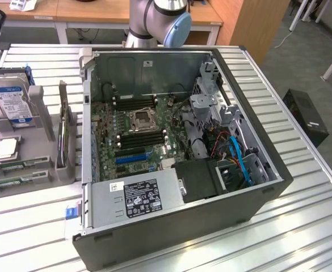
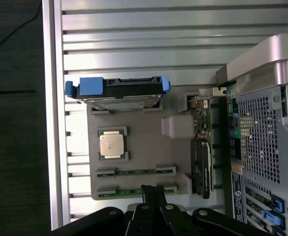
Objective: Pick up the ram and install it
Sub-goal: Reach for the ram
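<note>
Wrist view gives us the table's rail (image 2: 49, 123), then the grey holder (image 2: 148, 147) where the ram (image 2: 129, 191) lies slotted, our gripper (image 2: 153, 190) pinched shut in line with it. Closed tips may jab the stick. The expansion card (image 2: 201, 169) and case (image 2: 262, 147) crowd beyond, so we judge the open room lies toward the rail.

The arm (image 1: 157, 17) rose at the table's (image 1: 302, 226) far edge. The gripper (image 2: 153, 191) faced downward. Its fingers (image 2: 148, 196) were closed together.

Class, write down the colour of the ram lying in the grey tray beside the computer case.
The ram is green, clearest in the wrist view.
</note>
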You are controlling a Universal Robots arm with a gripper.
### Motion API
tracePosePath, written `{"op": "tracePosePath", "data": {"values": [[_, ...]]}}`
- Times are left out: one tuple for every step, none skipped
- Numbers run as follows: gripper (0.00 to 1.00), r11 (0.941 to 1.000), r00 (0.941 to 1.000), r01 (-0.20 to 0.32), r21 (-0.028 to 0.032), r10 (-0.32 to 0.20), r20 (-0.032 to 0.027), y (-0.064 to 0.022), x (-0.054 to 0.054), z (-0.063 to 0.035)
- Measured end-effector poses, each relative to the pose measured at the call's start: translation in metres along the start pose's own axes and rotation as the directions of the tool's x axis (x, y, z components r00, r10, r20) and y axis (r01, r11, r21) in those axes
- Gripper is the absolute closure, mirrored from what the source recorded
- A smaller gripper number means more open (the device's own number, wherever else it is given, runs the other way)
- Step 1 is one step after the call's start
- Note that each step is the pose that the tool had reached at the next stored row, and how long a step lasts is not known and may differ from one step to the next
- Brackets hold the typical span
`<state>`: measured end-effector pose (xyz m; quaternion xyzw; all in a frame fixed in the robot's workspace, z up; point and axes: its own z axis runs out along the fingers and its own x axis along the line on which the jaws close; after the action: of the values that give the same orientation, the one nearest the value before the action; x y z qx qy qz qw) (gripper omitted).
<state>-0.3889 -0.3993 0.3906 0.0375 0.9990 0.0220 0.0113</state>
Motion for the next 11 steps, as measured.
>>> {"op": "tracePosePath", "data": {"values": [[0.89, 1.0000, 1.0000, 0.000, -0.0001, 0.000, -0.0001, -0.0012, 0.000, -0.0001], [0.89, 1.0000, 1.0000, 0.000, 0.0000, 0.000, 0.0000, -0.0030, 0.000, -0.0001], [0.89, 1.0000, 1.0000, 0.000, 0.0000, 0.000, 0.0000, -0.0054, -0.001, -0.0002], [0.89, 1.0000, 1.0000, 0.000, -0.0001, 0.000, 0.0000, -0.0074, -0.001, -0.0003], [0.89, 1.0000, 1.0000, 0.000, 0.0000, 0.000, 0.0000, -0.0095, -0.001, -0.0004], [0.89, 1.0000, 1.0000, 0.000, -0.0001, 0.000, 0.0000, -0.0116, -0.001, -0.0005], [0.89, 1.0000, 1.0000, 0.000, -0.0001, 0.000, 0.0001, -0.0136, -0.001, -0.0005], [0.89, 1.0000, 1.0000, 0.000, -0.0001, 0.000, 0.0001, -0.0153, -0.001, -0.0006], [0.89, 1.0000, 1.0000, 0.000, -0.0001, 0.000, 0.0000, -0.0171, -0.001, -0.0007], [0.89, 1.0000, 1.0000, 0.000, -0.0001, 0.000, 0.0001, -0.0186, -0.002, -0.0008], [0.89, 1.0000, 1.0000, 0.000, 0.0000, 0.000, 0.0000, -0.0200, -0.002, -0.0008]]}}
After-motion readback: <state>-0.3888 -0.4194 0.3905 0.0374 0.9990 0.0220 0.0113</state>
